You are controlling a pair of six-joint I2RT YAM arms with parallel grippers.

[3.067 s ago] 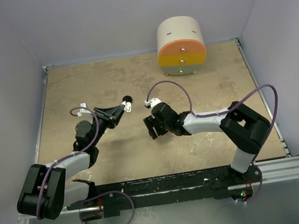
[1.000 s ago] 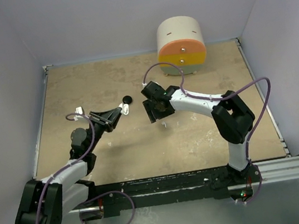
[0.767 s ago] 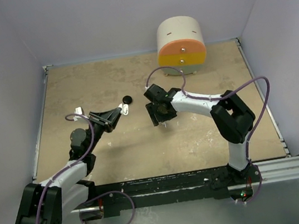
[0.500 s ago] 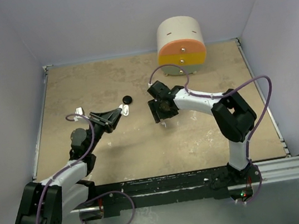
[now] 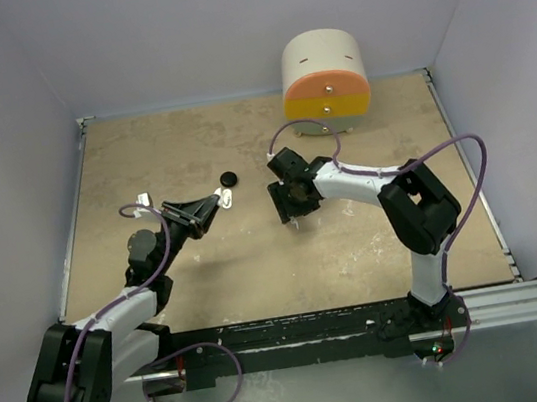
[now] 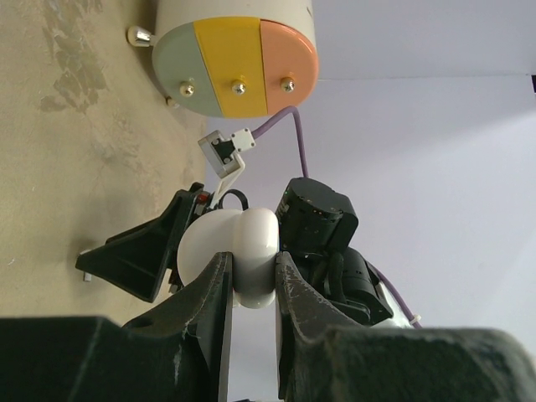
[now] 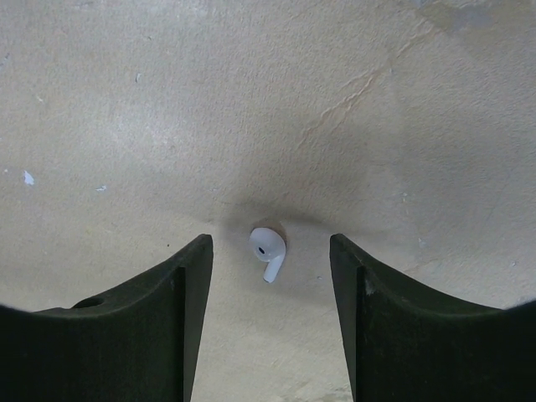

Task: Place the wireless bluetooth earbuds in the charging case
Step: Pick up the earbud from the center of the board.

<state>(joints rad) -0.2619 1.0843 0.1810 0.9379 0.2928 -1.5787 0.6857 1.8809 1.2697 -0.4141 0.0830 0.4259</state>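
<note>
Currently: one white earbud [image 7: 268, 245], lying loose on the desk [image 7: 126, 100], lower centre of the right wrist view. Right end effector [image 5: 291, 216] straddles it, half open, touching nothing, likely poised to pick. Left end effector [image 6: 251, 261] is clamped on what appears to be the white charging case [image 6: 255, 239], presumably presenting it for insertion.

White earbud [image 7: 268, 248]: partly seen from my top camera, at the right gripper's lower edge.
Charging case [image 6: 251, 251]: lower part buried between the fingers of the left gripper [image 6: 249, 276]; lid position I cannot tell.
Black piece [image 5: 229, 178]: too small for me to name.
Right fingers [image 7: 159, 335]: bases cut by the bottom edge.
</note>
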